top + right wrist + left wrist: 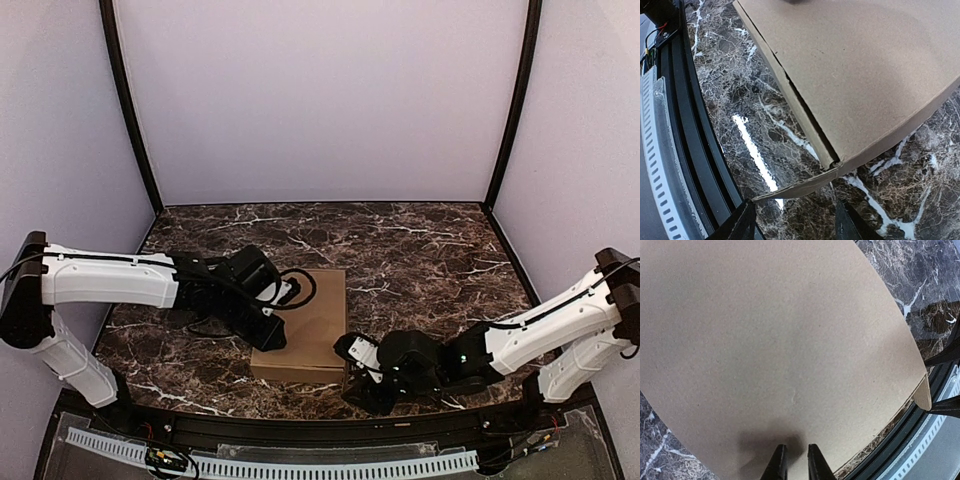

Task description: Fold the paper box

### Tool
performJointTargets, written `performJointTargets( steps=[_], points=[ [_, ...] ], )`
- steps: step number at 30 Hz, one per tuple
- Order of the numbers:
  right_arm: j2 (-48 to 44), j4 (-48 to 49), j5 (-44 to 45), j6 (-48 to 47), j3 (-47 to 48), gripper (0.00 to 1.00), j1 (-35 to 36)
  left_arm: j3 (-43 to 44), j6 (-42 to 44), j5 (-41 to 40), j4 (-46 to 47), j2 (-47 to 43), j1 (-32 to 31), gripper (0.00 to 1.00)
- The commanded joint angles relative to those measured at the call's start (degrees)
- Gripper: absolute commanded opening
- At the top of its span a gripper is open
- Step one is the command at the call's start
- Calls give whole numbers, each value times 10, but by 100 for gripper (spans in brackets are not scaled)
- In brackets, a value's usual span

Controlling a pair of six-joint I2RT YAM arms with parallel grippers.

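Observation:
The paper box (312, 318) is a folded, shallow brown cardboard mailer lying flat near the table's front edge. My left gripper (271, 340) rests over the left part of its lid (780, 340). In the left wrist view its jaws (795, 461) stand only a narrow gap apart, with bare cardboard showing between them. My right gripper (353, 366) is at the box's front right corner and about half open. A loose side flap (800, 186) juts out from that corner (832, 162) and lies just ahead of the two fingers, its tip near the left finger (742, 220).
The dark marble table (420, 250) is enclosed by pale walls with black corner posts. A black rail (300, 430) and a white perforated strip (270, 465) run along the front edge, close in front of the right gripper.

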Motion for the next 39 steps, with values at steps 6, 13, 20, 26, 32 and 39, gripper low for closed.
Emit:
performJointTargets(
  steps=[6, 13, 20, 26, 32, 39],
  points=[
    [37, 21, 10, 7, 19, 36, 6, -33, -13, -1, 1, 7, -13, 12],
    [55, 15, 47, 17, 36, 21, 6, -40, -11, 6, 10, 19, -21, 8],
    [90, -12, 104, 41, 69, 5, 6, -48, -13, 8, 15, 26, -30, 4],
    [109, -62, 165, 91, 94, 0, 6, -60, -21, 5, 19, 30, -40, 2],
    [119, -92, 203, 150, 100, 0, 6, -76, -33, 3, 25, 31, -47, 1],
    [129, -16, 180, 145, 98, 0, 13, -86, -47, 17, 51, 40, -57, 2]
  ],
)
